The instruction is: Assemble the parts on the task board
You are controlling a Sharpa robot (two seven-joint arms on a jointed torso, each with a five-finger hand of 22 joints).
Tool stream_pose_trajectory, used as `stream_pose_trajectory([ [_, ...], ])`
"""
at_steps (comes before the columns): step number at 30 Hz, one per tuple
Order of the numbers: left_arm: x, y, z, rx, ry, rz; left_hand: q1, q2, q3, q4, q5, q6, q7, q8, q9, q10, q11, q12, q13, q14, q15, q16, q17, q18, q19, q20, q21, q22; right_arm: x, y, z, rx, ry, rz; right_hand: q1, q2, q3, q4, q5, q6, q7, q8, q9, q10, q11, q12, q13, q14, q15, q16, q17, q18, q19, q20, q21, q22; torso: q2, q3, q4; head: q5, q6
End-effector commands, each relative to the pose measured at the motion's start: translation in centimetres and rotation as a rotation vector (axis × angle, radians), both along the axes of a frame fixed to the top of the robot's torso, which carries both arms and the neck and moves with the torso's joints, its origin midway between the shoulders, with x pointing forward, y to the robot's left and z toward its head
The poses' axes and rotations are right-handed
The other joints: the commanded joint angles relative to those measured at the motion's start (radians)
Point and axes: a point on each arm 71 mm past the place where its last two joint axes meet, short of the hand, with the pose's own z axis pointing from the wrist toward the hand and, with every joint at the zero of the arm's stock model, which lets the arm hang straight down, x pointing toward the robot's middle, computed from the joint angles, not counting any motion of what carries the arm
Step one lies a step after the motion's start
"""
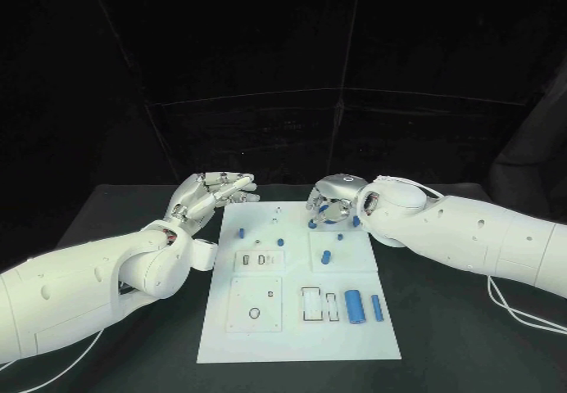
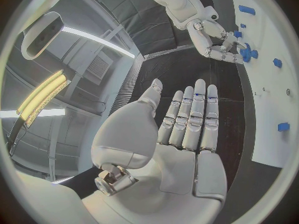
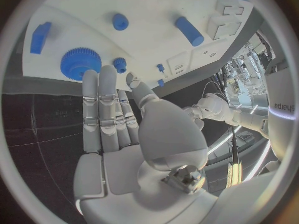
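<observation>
The white task board (image 1: 296, 327) lies in the middle of the table. A blue gear (image 3: 81, 63) sits on its far right part, also seen as the gear (image 2: 248, 52) in the left wrist view. My right hand (image 1: 334, 201) hovers over that spot, fingers (image 3: 99, 104) stretched out and holding nothing, their tips just short of the gear. My left hand (image 1: 210, 195) is raised beside the board's far left corner, its fingers (image 2: 193, 119) straight and apart, empty. A thick blue cylinder (image 1: 352, 306) and a slim one (image 1: 377, 308) lie near the board's right edge.
Small blue pegs (image 1: 262, 240) stand in the board's far half, and a blue pin (image 1: 326, 258) lies mid-board. White inset plates with slots (image 1: 256, 304) fill the near left part. Cables (image 1: 520, 315) trail on the table at the right.
</observation>
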Motion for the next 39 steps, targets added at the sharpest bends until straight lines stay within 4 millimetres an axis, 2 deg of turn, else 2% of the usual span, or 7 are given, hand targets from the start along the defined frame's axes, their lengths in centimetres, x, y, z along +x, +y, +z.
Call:
stream_pose_trajectory([
  [1,-0.05,-0.16,0.14,-0.002,-0.004,-0.017,-0.01,0.002,-0.002,-0.007,0.001,0.001,0.009,-0.003,-0.001,0.0,0.005,-0.004,-0.002,0.003,0.006,-0.006,-0.002,0.014,0.005,0.002,-0.008,-0.002,0.05,0.1,-0.17,-0.058,0.01,0.012,-0.008,-0.003,0.009,-0.001,-0.005,-0.008,0.002,-0.005,-0.001,-0.008,-0.002,0.001,0.001,0.012,-0.004,0.009,0.006,0.009,0.01,0.0,0.02,0.024,0.008,-0.0001,0.0017,0.0,-0.001],
  [10,0.03,-0.19,0.09,0.0,-0.002,-0.017,-0.01,0.002,-0.003,-0.007,0.001,0.001,0.009,-0.004,-0.001,0.0,0.006,-0.005,-0.002,0.003,0.006,-0.007,-0.002,0.014,0.005,0.002,-0.008,-0.002,0.29,0.13,-0.39,-0.067,0.026,0.017,-0.013,-0.004,0.025,0.001,-0.006,-0.008,0.001,-0.004,0.0,-0.006,-0.003,0.003,0.002,0.01,-0.004,0.044,0.027,0.0,0.033,0.0,0.083,0.101,0.012,0.0004,0.0006,0.003,-0.006],
  [17,0.07,-0.27,0.06,0.001,0.002,-0.019,-0.015,0.003,-0.005,-0.007,0.001,-0.002,0.011,-0.008,-0.001,-0.003,0.007,-0.009,-0.002,0.004,0.007,-0.011,-0.002,0.014,0.007,0.003,-0.01,-0.005,0.33,0.35,-0.45,-0.069,0.032,0.024,-0.014,0.009,0.06,-0.001,-0.021,-0.003,-0.002,-0.003,0.0,0.015,-0.007,0.007,0.001,0.008,-0.007,0.086,0.051,-0.012,0.059,-0.001,0.15,0.186,0.015,0.0,0.0036,0.004,-0.012],
  [20,0.05,-0.28,0.06,0.001,0.003,-0.02,-0.015,0.003,-0.005,-0.007,0.001,-0.002,0.011,-0.008,-0.001,-0.003,0.007,-0.009,-0.002,0.004,0.007,-0.011,-0.002,0.014,0.007,0.003,-0.01,-0.005,0.31,0.44,-0.48,-0.07,0.035,0.027,-0.015,0.014,0.075,-0.001,-0.029,0.005,-0.003,-0.001,0.001,0.026,-0.008,0.008,0.001,0.007,-0.008,0.1,0.058,-0.016,0.068,-0.001,0.172,0.215,0.018,0.0,0.0027,0.005,-0.012],
  [29,0.1,-0.25,0.04,0.002,0.005,-0.02,-0.016,0.004,-0.006,-0.007,0.001,-0.003,0.012,-0.009,-0.001,-0.004,0.008,-0.011,-0.002,0.005,0.007,-0.012,-0.003,0.014,0.008,0.003,-0.011,-0.005,0.37,0.7,-0.67,-0.081,0.052,0.035,-0.026,0.015,0.13,0.0,-0.042,0.035,-0.006,0.002,0.002,0.057,-0.013,0.006,0.0,0.012,-0.01,0.214,0.16,-0.031,0.105,-0.003,0.249,0.319,0.023,-0.0009,0.0052,0.008,-0.015],
  [33,0.16,-0.31,0.01,0.002,0.008,-0.024,-0.017,0.005,-0.006,-0.007,0.001,-0.004,0.012,-0.01,-0.001,-0.005,0.008,-0.012,-0.002,0.005,0.007,-0.013,-0.003,0.014,0.009,0.003,-0.012,-0.006,0.46,1.01,-0.75,-0.084,0.057,0.041,-0.027,0.018,0.158,0.0,-0.048,0.052,-0.009,0.006,0.003,0.072,-0.017,0.006,0.001,0.012,-0.012,0.255,0.197,-0.036,0.115,-0.005,0.274,0.352,0.023,0.0001,0.0051,0.009,-0.024],
  [39,0.25,-0.18,-0.03,0.004,0.009,-0.022,-0.018,0.008,-0.006,-0.007,0.001,-0.006,0.013,-0.012,-0.001,-0.007,0.009,-0.015,-0.002,0.006,0.008,-0.015,-0.003,0.014,0.01,0.004,-0.013,-0.008,0.61,1.04,-0.77,-0.083,0.051,0.037,-0.022,0.016,0.202,-0.001,-0.058,0.072,-0.009,0.006,0.003,0.091,-0.018,0.005,0.001,0.016,-0.014,0.323,0.26,-0.045,0.136,-0.007,0.315,0.411,0.025,-0.0007,0.0059,0.013,-0.02],
])
